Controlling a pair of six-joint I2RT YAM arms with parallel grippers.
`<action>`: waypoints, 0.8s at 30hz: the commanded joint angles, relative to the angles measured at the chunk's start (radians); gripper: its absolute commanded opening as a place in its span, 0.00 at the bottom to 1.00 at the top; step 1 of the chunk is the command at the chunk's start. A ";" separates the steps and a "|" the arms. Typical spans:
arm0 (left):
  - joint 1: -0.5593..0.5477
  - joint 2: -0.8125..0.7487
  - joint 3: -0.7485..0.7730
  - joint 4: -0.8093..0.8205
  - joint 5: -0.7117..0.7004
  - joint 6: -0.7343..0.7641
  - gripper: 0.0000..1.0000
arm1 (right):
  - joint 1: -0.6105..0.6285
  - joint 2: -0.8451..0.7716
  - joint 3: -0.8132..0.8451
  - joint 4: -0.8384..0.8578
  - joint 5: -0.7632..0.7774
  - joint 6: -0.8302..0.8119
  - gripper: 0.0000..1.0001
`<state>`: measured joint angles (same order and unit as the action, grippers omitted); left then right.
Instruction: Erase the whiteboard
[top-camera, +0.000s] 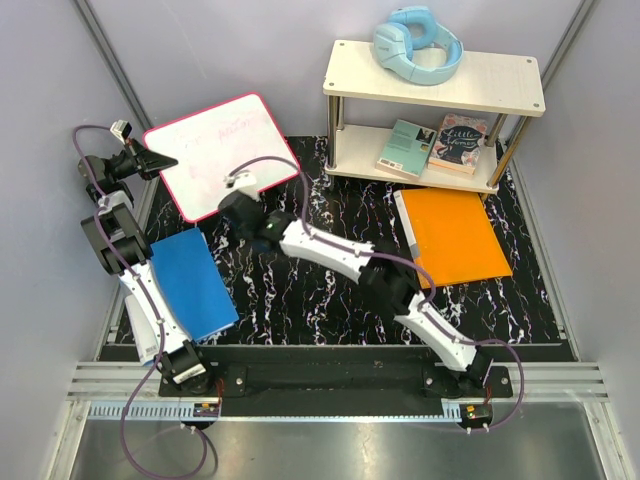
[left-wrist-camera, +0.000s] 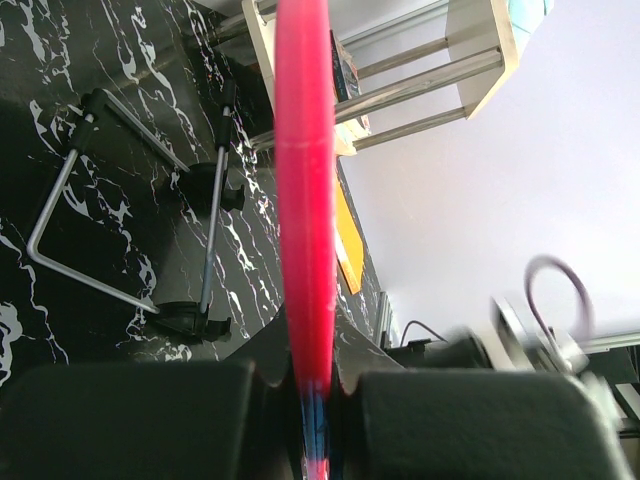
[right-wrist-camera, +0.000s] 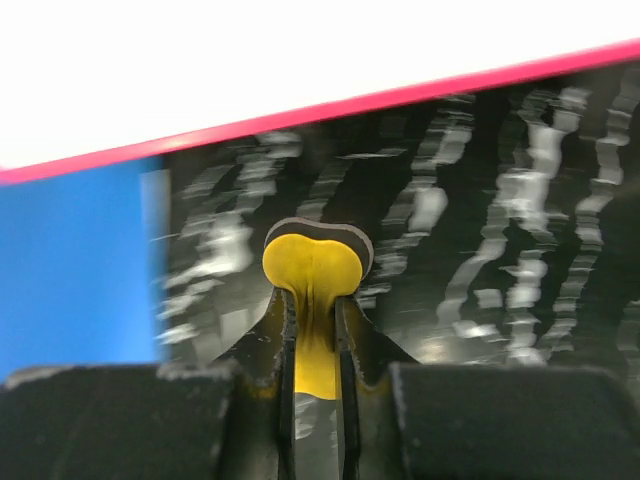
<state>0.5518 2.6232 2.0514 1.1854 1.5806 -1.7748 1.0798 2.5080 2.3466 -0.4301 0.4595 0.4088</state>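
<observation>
Two grippers: left gripper (left-wrist-camera: 312, 385) is closed narrow on the whiteboard (top-camera: 225, 150) rim; right gripper (right-wrist-camera: 315, 330) is pinched tight on a yellow eraser (right-wrist-camera: 318, 255).
Whiteboard place: upper left of the overhead view, its near part over the marbled mat (top-camera: 330, 290).
Hidden: left wrist view shows the board edge-on, its face unseen; the eraser's lower part sits buried between the fingers.
Blurred: right wrist view smears mat and blue folder (top-camera: 190, 285).
Covered: left arm crosses the blue folder's left edge.
Writing: pink scribbles (top-camera: 235, 128) are too faint to read; dark book (top-camera: 460, 140) reads roughly "Little Women"; teal book (top-camera: 405, 148) title is too small.
</observation>
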 joint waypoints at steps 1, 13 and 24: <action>0.065 -0.103 0.010 0.480 0.104 -0.063 0.00 | -0.083 -0.049 -0.065 -0.094 -0.021 0.045 0.00; 0.059 -0.106 0.009 0.480 0.104 -0.066 0.00 | -0.084 -0.031 -0.024 -0.236 -0.022 0.053 1.00; 0.043 -0.120 -0.020 0.480 0.105 -0.054 0.00 | 0.104 -0.117 -0.078 0.161 -0.195 0.045 1.00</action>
<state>0.5514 2.6194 2.0415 1.1858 1.5803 -1.7782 1.1034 2.4992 2.2780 -0.5251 0.4259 0.4160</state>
